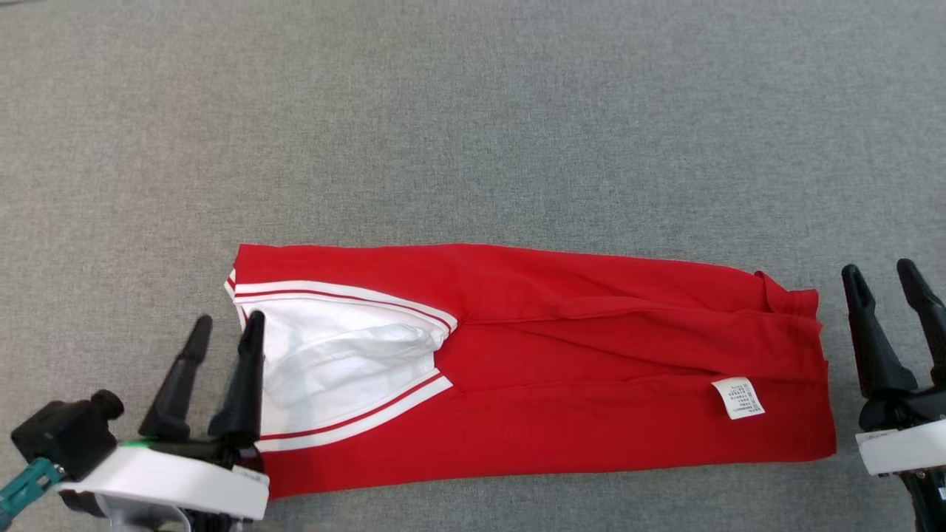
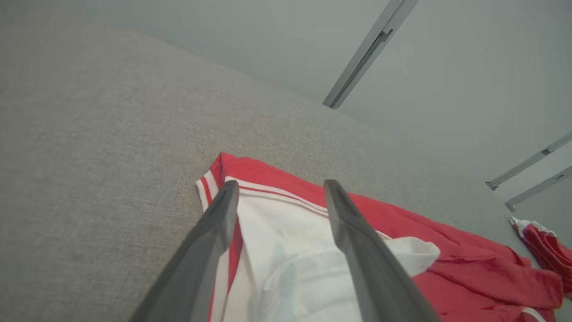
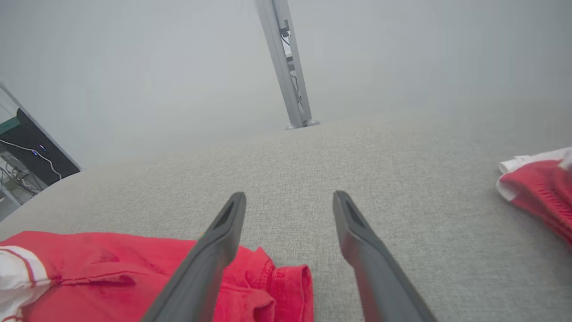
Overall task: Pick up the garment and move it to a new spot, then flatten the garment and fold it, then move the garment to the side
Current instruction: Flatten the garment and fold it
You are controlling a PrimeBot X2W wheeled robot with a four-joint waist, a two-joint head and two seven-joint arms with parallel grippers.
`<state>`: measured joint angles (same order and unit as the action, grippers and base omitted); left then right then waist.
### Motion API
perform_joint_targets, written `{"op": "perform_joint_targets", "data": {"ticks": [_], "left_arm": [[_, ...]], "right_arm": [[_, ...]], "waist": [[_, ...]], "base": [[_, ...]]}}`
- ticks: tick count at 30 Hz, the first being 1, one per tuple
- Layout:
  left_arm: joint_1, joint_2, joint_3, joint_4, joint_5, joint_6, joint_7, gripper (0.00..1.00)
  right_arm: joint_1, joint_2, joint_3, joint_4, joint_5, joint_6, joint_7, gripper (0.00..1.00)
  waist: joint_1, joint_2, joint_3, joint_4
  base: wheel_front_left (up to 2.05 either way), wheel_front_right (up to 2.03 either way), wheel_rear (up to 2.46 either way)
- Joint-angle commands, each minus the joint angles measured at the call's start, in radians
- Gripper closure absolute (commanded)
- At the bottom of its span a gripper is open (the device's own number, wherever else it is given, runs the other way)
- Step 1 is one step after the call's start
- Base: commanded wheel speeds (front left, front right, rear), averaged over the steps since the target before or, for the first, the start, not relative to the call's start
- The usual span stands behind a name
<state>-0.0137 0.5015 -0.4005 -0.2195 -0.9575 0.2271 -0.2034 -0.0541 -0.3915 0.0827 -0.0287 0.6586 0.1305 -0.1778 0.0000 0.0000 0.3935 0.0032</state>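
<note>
As one folded red garment (image 1: 591,347) with one white label (image 1: 737,397) is laid flat, left gripper (image 1: 230,319) and right gripper (image 1: 879,267) are held spread, empty.

"What did the arms look like?"

"The left gripper (image 1: 230,319) and the right gripper (image 1: 879,267) each had two long black fingers (image 1: 174,391), broad at the base and tapering to blunt tips."

"And behind them?"

"There were glossy white wrist casings (image 1: 170,480). The left one carried a small black camera block (image 1: 63,436) with a round knob, a teal plug (image 1: 26,484) below it, and a speck of green light (image 1: 137,443)."

"Up close?"

"They looked dark grey, with a shallow groove near each tip."
</note>
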Motion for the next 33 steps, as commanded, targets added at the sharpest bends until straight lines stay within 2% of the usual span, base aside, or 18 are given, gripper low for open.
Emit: {"op": "perform_joint_targets", "data": {"ticks": [1, 8, 10, 17, 21, 27, 33], "left_arm": [[-0.028, -0.012, 0.020, 0.007, 0.025, 0.013, -0.024, 0.00], [-0.090, -0.085, 0.099, 0.021, 0.193, 0.050, -0.062, 0.00], [-0.105, -0.113, 0.134, 0.015, 0.259, 0.047, -0.062, 0.00], [-0.057, -0.176, 0.223, 0.045, 0.428, -0.011, -0.063, 0.00], [-0.024, -0.180, 0.243, 0.085, 0.491, -0.053, -0.063, 0.00], [-0.012, -0.193, 0.260, 0.115, 0.537, -0.094, -0.063, 0.00], [-0.022, -0.213, 0.277, 0.129, 0.555, -0.117, -0.063, 0.00]], "right_arm": [[-0.012, 0.025, -0.022, -0.008, -0.034, 0.001, -0.020, 0.00], [-0.029, 0.135, -0.116, -0.036, -0.212, 0.001, -0.054, 0.00], [-0.031, 0.156, -0.129, -0.039, -0.257, 0.001, -0.056, 0.00], [-0.012, 0.193, -0.126, -0.023, -0.365, 0.000, -0.062, 0.00], [-0.001, 0.208, -0.120, -0.011, -0.391, 0.000, -0.064, 0.00], [-0.002, 0.213, -0.116, -0.003, -0.396, 0.000, -0.066, 0.00], [-0.023, 0.203, -0.111, 0.009, -0.386, 0.000, -0.061, 0.00]], "waist": [[0.0000, 0.0000, -0.015, -0.001], [0.0000, 0.0000, -0.057, -0.004], [0.0000, 0.0000, -0.068, -0.004], [0.0000, 0.0000, -0.102, -0.007], [0.0000, 0.0000, -0.113, -0.005], [0.0000, 0.0000, -0.114, 0.002], [0.0000, 0.0000, -0.107, 0.006]], "base": [[0.00, 0.00, 0.00], [0.00, 0.00, 0.00], [0.00, 0.00, 0.00], [0.00, 0.00, 0.00], [0.00, 0.00, 0.00], [0.00, 0.00, 0.00], [0.00, 0.00, 0.00]]}}
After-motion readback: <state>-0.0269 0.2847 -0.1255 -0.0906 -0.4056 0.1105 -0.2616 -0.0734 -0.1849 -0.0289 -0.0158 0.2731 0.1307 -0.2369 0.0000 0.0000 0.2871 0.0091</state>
